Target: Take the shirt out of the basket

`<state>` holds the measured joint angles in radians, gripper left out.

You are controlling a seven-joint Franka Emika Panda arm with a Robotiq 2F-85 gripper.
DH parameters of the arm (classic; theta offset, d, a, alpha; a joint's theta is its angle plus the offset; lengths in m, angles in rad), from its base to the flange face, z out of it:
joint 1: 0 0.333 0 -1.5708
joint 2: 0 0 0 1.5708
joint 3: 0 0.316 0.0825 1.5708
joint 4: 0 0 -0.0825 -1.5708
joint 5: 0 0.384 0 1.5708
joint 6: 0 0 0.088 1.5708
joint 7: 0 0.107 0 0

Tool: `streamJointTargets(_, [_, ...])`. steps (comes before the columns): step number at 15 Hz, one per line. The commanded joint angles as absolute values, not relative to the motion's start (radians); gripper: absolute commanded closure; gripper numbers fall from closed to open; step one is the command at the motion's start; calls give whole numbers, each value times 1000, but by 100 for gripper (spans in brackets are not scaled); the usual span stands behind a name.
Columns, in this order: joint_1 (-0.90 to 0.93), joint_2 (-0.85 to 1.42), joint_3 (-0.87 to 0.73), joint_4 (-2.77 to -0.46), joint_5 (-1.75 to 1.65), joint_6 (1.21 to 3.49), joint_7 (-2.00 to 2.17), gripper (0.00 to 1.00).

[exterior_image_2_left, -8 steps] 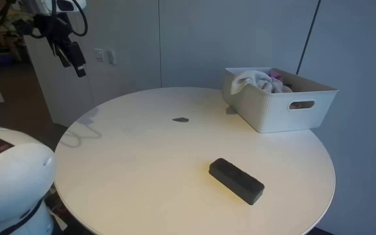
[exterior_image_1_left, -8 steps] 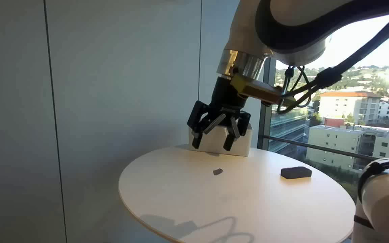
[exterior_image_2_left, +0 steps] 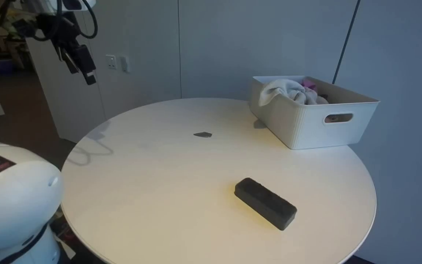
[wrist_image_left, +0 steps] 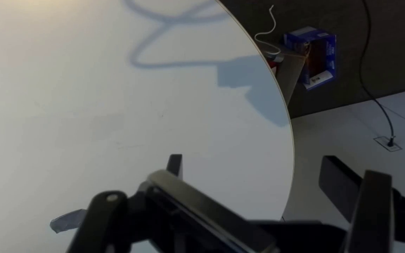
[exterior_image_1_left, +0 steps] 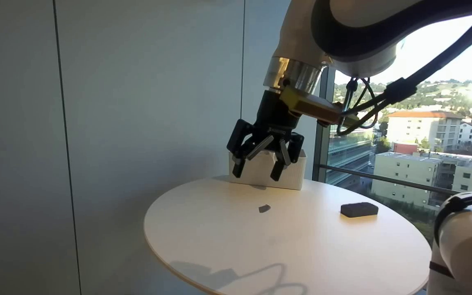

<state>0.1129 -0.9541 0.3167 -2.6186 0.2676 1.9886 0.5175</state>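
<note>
The white basket [exterior_image_2_left: 313, 130] stands near the table's edge by the wall; in an exterior view it also shows behind my gripper [exterior_image_1_left: 295, 174]. A crumpled whitish cloth [exterior_image_2_left: 284, 90], perhaps the shirt, lies in it and hangs partly over the rim. A pink-purple cloth [exterior_image_2_left: 309, 85] lies beside it. The lower part of the contents is hidden. My gripper [exterior_image_2_left: 82, 74] is open and empty, high in the air at the side of the table away from the basket. Its spread fingers show in the other views [exterior_image_1_left: 257, 174] [wrist_image_left: 253, 163]. The basket is out of the wrist view.
The round white table [exterior_image_2_left: 152, 190] carries a black oblong block [exterior_image_2_left: 266, 203] and a small grey flat piece [exterior_image_2_left: 203, 134]. A wall [exterior_image_1_left: 150, 102] runs behind the table. A blue box [wrist_image_left: 311, 56] lies on the floor below the table edge.
My gripper has risen very slightly. It stays open, and the basket, cloths and block have not moved.
</note>
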Motion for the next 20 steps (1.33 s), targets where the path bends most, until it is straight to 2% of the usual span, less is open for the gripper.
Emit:
streamJointTargets(1, [106, -955, 321, -2616, 272, 1984, 513, 0])
streamJointTargets(7, [57, -931, 322, -2591, 233, 2035, 518, 0])
streamJointTargets(15, [-276, -714, 214, -2297, 47, 2231, 601, 0])
streamJointTargets(20, [-474, -490, 255, -2034, -108, 2298, 748, 0])
